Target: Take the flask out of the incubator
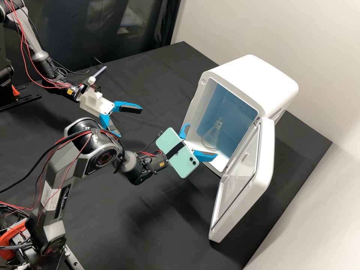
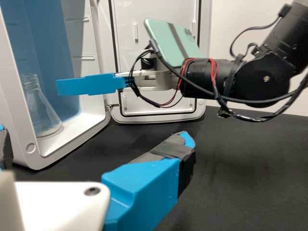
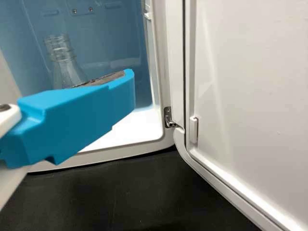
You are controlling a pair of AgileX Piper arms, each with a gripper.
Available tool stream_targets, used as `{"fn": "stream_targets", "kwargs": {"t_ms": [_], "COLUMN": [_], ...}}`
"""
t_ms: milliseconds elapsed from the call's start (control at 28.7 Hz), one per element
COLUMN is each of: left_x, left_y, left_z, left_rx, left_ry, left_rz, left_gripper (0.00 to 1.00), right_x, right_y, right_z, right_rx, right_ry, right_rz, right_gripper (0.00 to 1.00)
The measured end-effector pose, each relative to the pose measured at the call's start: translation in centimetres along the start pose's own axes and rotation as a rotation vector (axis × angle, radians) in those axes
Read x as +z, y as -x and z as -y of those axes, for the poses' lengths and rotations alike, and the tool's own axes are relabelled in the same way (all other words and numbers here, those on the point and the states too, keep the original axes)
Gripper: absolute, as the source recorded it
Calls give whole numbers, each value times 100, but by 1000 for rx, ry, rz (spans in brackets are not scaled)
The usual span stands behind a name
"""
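A clear glass flask [image 1: 214,133] stands upright on the floor of the white incubator [image 1: 258,80], against its blue inner wall. The door [image 1: 243,168] hangs wide open to the front right. My right gripper [image 1: 195,144] is open at the incubator's mouth, one finger on either side of the opening's lower front, short of the flask and not touching it. In the right wrist view the flask [image 3: 62,60] shows behind one blue finger [image 3: 82,115]. My left gripper [image 1: 125,120] is open and holds nothing, above the bench well left of the incubator. The left wrist view shows the flask [image 2: 38,108] inside.
A mint-green phone [image 1: 178,152] is strapped to the right arm's wrist. Red and black cables run along both arms. The black bench [image 1: 150,221] lies open in front of the incubator. A white wall stands behind it.
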Motion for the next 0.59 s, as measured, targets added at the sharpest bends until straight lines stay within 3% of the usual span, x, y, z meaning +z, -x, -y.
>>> {"fn": "stream_targets", "kwargs": {"t_ms": [209, 592], "left_x": [0, 0], "left_y": [0, 0], "left_z": [0, 0], "left_rx": [0, 0], "left_ry": [0, 0], "left_rz": [0, 0], "left_gripper": [100, 100], "right_x": [-6, -200], "right_y": [-153, -545], "right_z": [13, 187], "right_rx": [11, 3], "right_ry": [23, 76], "right_rz": [32, 64], "right_gripper": [100, 100]}}
